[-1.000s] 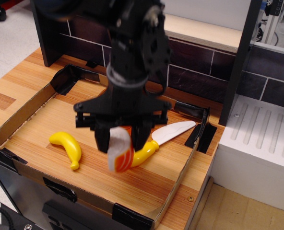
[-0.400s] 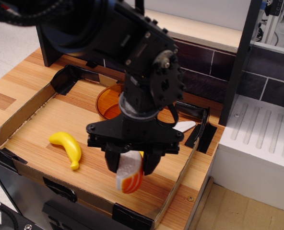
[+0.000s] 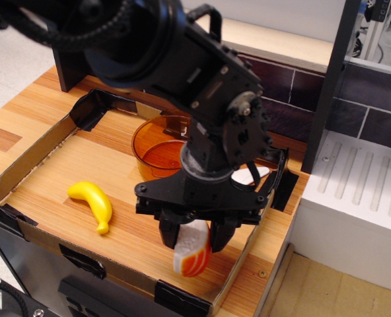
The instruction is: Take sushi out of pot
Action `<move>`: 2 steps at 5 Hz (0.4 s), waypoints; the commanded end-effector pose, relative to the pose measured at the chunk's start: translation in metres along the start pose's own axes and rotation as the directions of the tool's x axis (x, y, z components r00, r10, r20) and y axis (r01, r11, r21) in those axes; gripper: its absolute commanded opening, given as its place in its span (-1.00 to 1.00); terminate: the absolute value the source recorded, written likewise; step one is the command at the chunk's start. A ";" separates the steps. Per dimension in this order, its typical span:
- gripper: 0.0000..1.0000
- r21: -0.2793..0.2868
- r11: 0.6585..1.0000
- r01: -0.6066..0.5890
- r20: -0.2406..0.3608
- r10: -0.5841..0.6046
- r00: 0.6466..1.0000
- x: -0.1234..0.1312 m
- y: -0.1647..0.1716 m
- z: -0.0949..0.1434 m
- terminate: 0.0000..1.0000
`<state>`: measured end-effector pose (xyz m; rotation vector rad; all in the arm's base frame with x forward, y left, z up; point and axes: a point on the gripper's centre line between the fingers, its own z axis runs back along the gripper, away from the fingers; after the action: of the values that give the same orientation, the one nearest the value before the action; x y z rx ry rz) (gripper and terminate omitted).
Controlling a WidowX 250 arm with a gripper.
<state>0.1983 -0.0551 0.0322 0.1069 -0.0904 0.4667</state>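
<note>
My gripper (image 3: 194,239) is shut on the sushi (image 3: 193,251), a white block with an orange striped side. It hangs from the jaws just above the wooden floor near the front right corner of the cardboard tray. The pot (image 3: 157,146), round and translucent orange, stands behind the gripper at the back middle of the tray. Its right side is hidden by my arm. The part of its inside that shows holds nothing.
A yellow toy banana (image 3: 94,203) lies at the front left. The white blade of a toy knife (image 3: 253,174) peeks out right of the arm. Low cardboard walls (image 3: 249,244) ring the tray. A white ridged block (image 3: 360,198) stands to the right.
My gripper has carried the sushi forward and to the right, away from the pot and lower toward the tray floor. The pot has come into view behind the arm.
</note>
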 end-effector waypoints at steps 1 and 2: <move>-1.00 -0.013 1.000 0.007 0.004 -0.007 1.000 0.006 0.010 0.001 -1.00; 1.00 -0.064 0.997 -0.031 -0.038 0.029 0.999 0.007 0.012 0.006 -1.00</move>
<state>0.1949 -0.0595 0.0273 0.0486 -0.0347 0.4949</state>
